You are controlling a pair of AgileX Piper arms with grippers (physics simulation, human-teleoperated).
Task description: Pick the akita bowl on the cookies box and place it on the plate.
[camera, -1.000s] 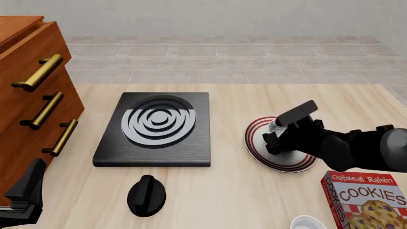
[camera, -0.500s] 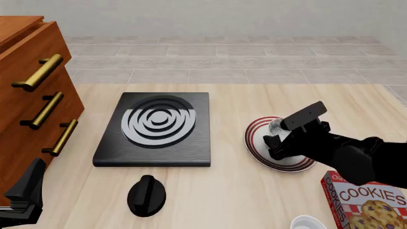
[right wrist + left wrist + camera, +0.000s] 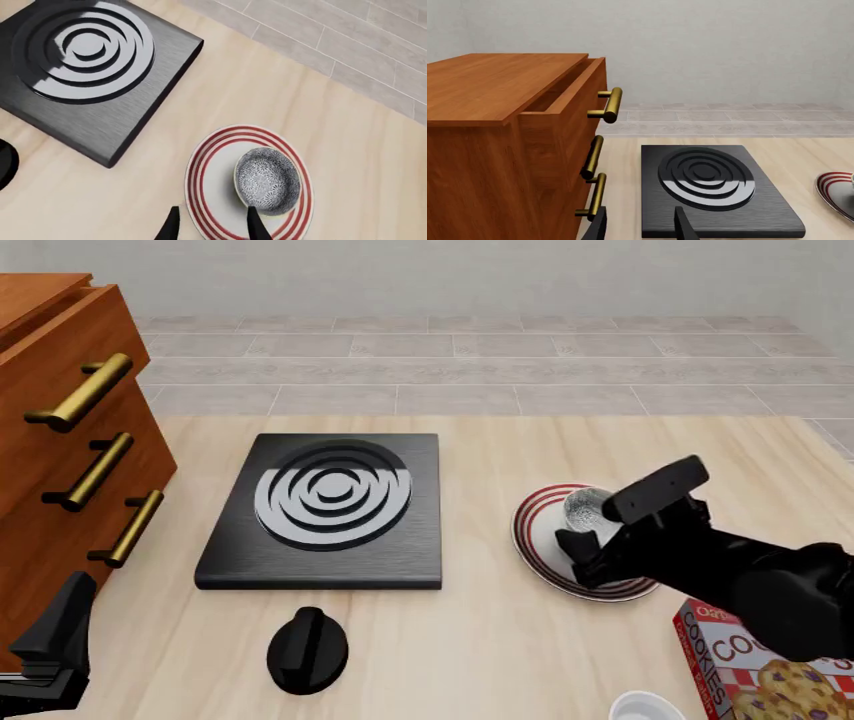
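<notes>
The akita bowl (image 3: 267, 181) is sat on the plate (image 3: 207, 182), off toward one side of it, not gripped by anything. The right gripper (image 3: 210, 225) is held just above the plate with its fingers spread a bit and nothing between them; one fingertip (image 3: 256, 226) is seen right at the bowl's rim. The cookies box (image 3: 767, 665) is parked near the table edge. The left gripper (image 3: 639, 226) is spread too, also empty, near the black slab (image 3: 714, 192).
</notes>
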